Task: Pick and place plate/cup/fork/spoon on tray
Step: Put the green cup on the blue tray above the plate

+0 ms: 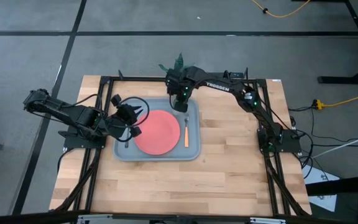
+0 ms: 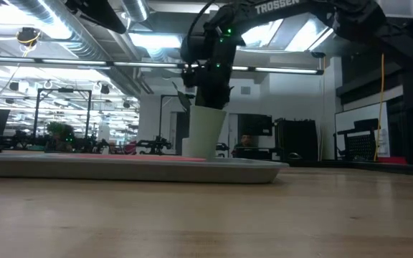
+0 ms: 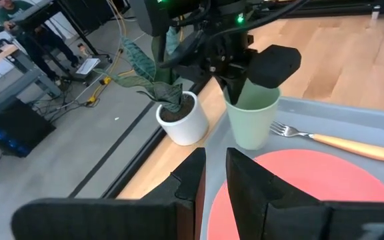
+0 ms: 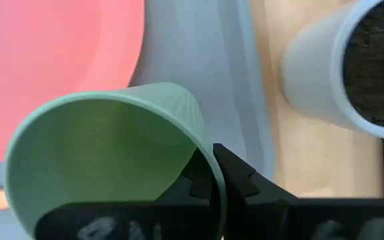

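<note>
The coral-red plate (image 1: 160,132) lies in the light blue-grey tray (image 1: 194,152). The orange-handled fork (image 1: 186,134) lies on the tray to the plate's right. The mint-green cup (image 3: 252,120) stands upright at the tray's far right corner, with my right gripper (image 1: 180,102) shut on it from above. My left gripper (image 3: 215,177) hovers over the tray's left part, its fingers close together with nothing between them. A slim dark shape (image 1: 127,143) on the tray's left may be the spoon; I cannot tell. My right gripper pinches the cup's wall at the rim (image 4: 211,157), one finger inside the cup and one outside. The fingers point down from above. The cup is upright, with its base (image 3: 249,145) at the tray's floor.
A white pot with a green plant (image 3: 182,120) stands on the table just beyond the tray's far edge, close to the cup. Bare wooden table (image 1: 241,180) lies to the right of and in front of the tray. A black frame runs along the table's edges.
</note>
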You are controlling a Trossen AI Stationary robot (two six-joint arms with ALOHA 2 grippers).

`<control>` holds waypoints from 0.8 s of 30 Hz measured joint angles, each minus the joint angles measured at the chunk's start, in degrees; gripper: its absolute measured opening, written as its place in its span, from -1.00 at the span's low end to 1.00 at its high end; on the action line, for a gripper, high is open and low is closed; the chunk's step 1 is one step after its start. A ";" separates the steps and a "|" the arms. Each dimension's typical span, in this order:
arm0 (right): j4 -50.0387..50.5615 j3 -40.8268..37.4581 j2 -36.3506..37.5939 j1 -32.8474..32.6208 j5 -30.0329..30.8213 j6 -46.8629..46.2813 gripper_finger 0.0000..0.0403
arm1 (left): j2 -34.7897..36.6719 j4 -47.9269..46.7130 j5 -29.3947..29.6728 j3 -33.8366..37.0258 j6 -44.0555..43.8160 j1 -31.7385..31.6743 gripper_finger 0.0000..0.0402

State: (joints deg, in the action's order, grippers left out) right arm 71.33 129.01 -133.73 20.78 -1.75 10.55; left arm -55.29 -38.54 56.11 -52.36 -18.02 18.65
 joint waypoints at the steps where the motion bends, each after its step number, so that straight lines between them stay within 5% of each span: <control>1: 0.19 0.00 0.16 -0.51 2.10 -0.28 -0.99 | 0.00 -0.01 -0.19 0.00 0.00 0.01 -0.73; 4: 2.51 0.51 0.95 -1.79 6.98 -1.32 -0.99 | 0.00 -0.02 -0.19 0.00 0.04 0.02 -0.73; 24: -0.63 -0.15 1.62 -2.10 7.98 -3.90 -0.99 | 0.00 -0.04 -0.30 0.00 0.07 0.02 -0.73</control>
State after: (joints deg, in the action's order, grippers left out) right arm 70.70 128.86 -132.11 18.68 6.23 6.65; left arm -55.28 -38.59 55.81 -52.36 -17.96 18.68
